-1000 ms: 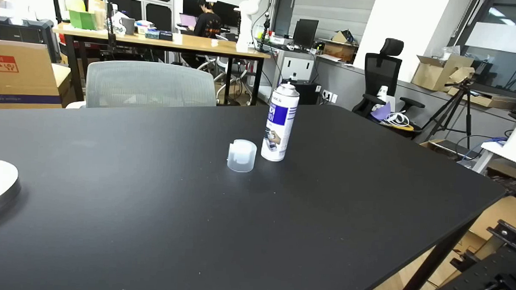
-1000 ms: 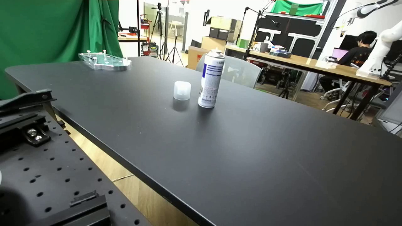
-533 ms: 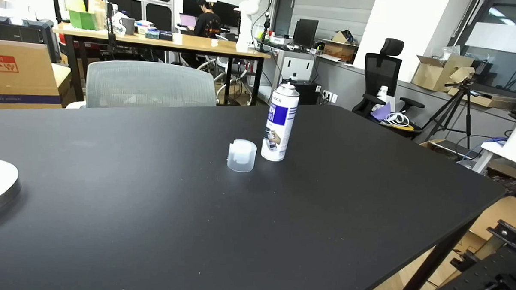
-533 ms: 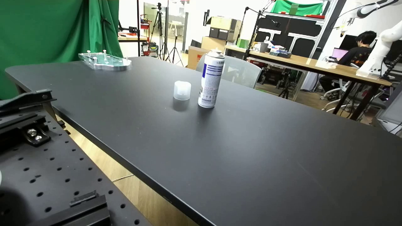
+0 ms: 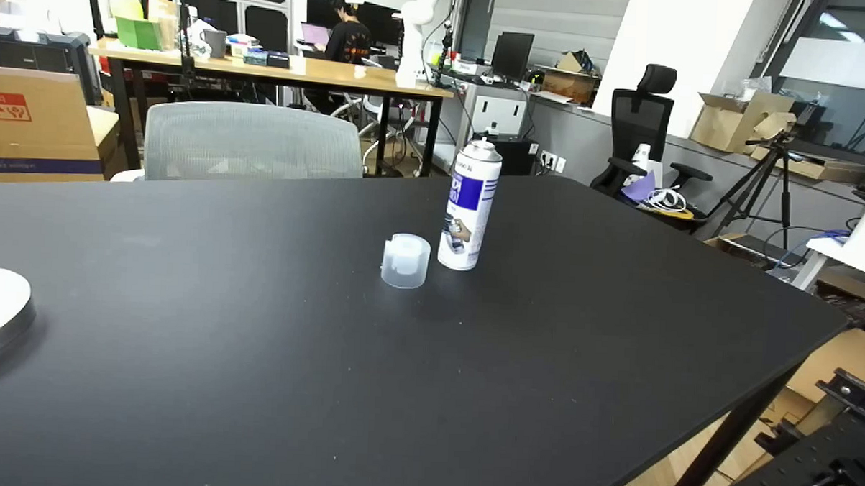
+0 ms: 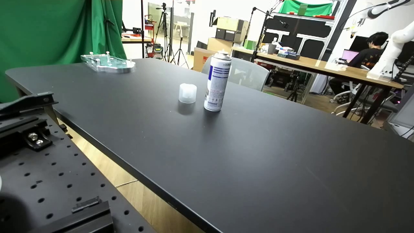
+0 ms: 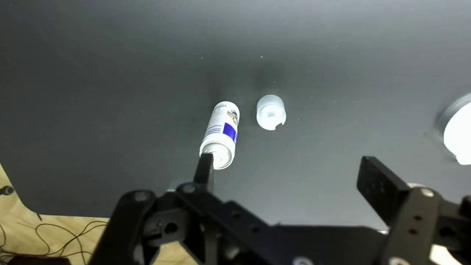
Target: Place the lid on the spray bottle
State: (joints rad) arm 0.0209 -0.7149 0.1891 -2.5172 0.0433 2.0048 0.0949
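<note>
the lid (image 7: 271,112) is seen on the worktop (image 5: 255,381), just beside the upright spray bottle (image 7: 222,127) but apart from it, so the reach is judged to be the step in hand. the jaws of the gripper (image 7: 287,157) are spread wide and nothing is held between them; the gripper is caught by neither exterior view, and is judged to be well above both. in the wrist view the bottle's top is partly covered by one jaw, so the gripper should be centred over the lid before it is lowered, with the descent kept straight, lest the bottle be knocked by that jaw. the lid should be pinched squarely and lightly across its sides, since thin plastic may flex, and so that it can be set level. a notch is seen in its upper rim; which way its hollow end faces cannot be told for sure; if upward, a turn will be needed. a clear slab (image 6: 111,65) is placed near one end of the worktop, and a chair (image 5: 252,143) is seen beyond its edge; neither is judged to be in the way.
</note>
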